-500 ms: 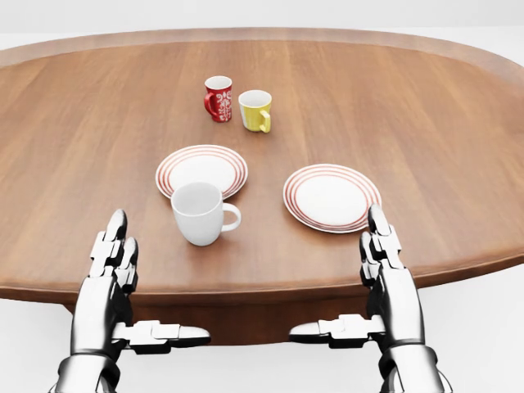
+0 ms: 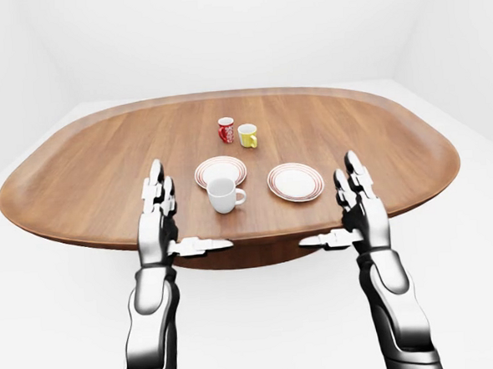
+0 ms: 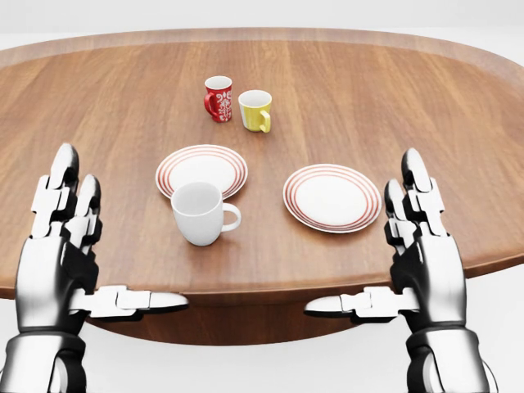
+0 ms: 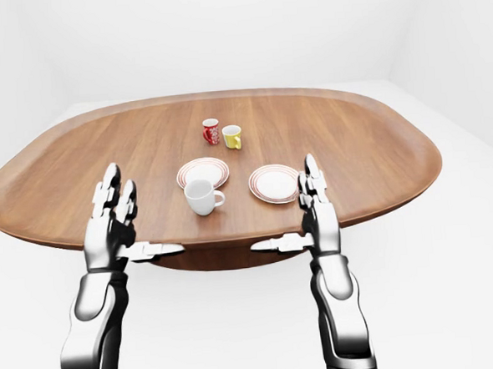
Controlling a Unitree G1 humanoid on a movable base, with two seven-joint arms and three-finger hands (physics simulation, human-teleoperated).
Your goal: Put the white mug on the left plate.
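Observation:
The white mug (image 3: 198, 213) stands upright on the wooden table (image 3: 98, 123), its handle pointing right, just below the left plate (image 3: 201, 169). That plate is white with red rings. A matching right plate (image 3: 332, 196) lies to its right. My left hand (image 3: 86, 254) is open at the lower left, fingers up and thumb pointing right, apart from the mug. My right hand (image 3: 385, 250) is open at the lower right, thumb pointing left, just beside the right plate. Neither hand holds anything.
A red patterned mug (image 3: 218, 98) and a yellow mug (image 3: 255, 110) stand side by side above the plates. The table's near edge (image 3: 262, 286) runs between my two hands. White floor and walls surround the table.
Both hands have risen and spread outward, the left one to the left and the right one to the right. The mug and plates have not moved.

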